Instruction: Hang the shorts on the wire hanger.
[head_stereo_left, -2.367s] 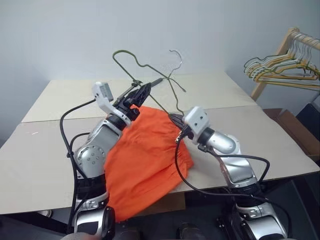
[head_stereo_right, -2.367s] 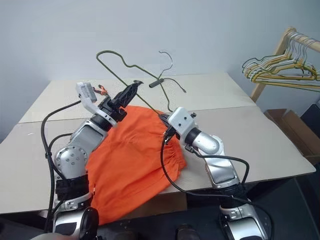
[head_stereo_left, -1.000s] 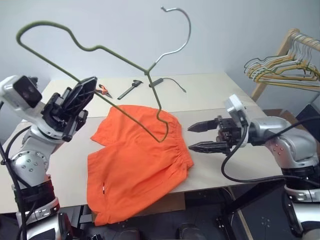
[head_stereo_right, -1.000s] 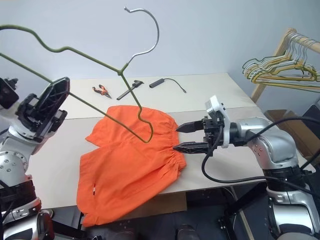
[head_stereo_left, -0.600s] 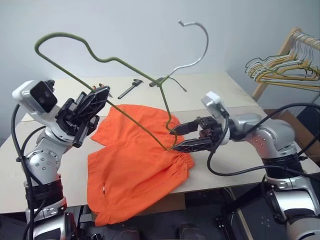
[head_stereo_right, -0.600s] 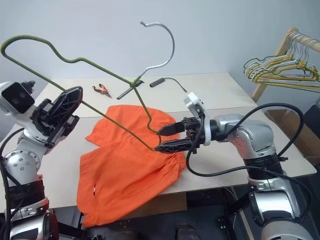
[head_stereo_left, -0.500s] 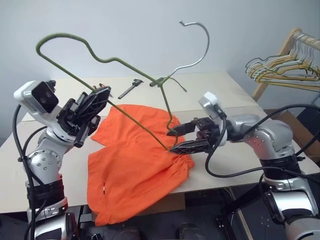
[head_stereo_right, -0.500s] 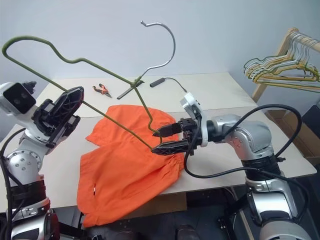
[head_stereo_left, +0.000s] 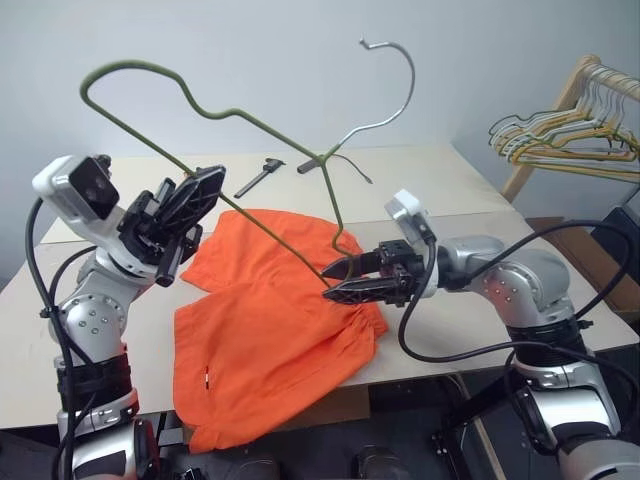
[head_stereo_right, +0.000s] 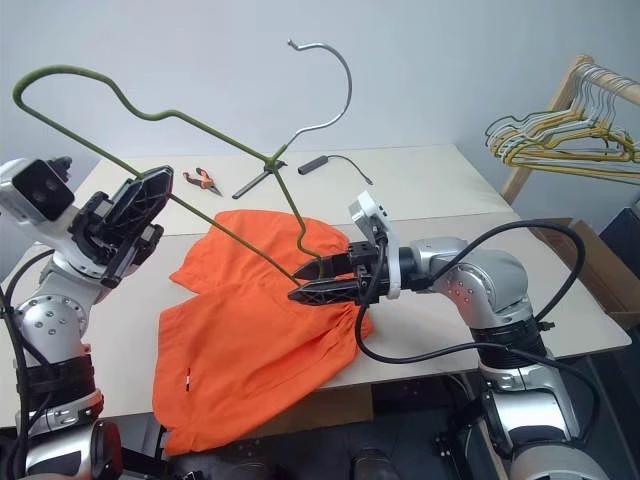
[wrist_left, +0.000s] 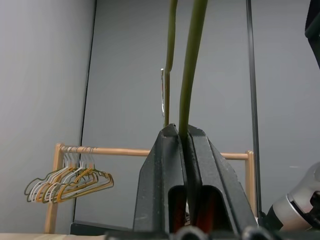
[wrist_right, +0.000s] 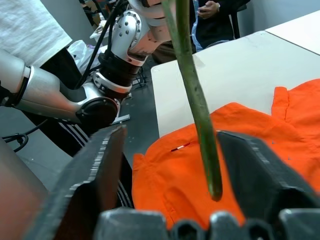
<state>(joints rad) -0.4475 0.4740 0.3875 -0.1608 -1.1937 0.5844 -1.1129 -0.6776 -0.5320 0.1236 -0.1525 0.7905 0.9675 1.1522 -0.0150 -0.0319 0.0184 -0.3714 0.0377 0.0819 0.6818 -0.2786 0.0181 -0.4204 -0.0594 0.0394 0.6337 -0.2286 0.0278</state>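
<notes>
Holding: our left claw (head_stereo_left: 193, 200) is clamped shut on the wire hanger (head_stereo_left: 245, 125), gripping its long straight wire and lifting it above the bench (head_stereo_left: 470, 190), tilted, hook uppermost.
Hanger: in the left wrist view the olive wire rises straight from between our closed fingers (wrist_left: 165, 180).
Right claw: our right claw (head_stereo_right: 305, 281) lies level, pointing toward our left side, its fingers partly apart on either side of the hanger's lower bent corner; in the right wrist view the wire stands in the gap, and we cannot tell whether the fingers (wrist_right: 95, 170) press on it.
Shorts: the orange shorts (head_stereo_left: 270, 330) lie flat on the bench, one leg hanging over the near edge, gathered waistband just under our right claw, not on the hanger.
Elsewhere: pliers (head_stereo_right: 200, 180) and a dark tool (head_stereo_left: 262, 175) lie on the far part of the bench; a wooden rack with pale hangers (head_stereo_left: 565, 135) stands off to our right.
</notes>
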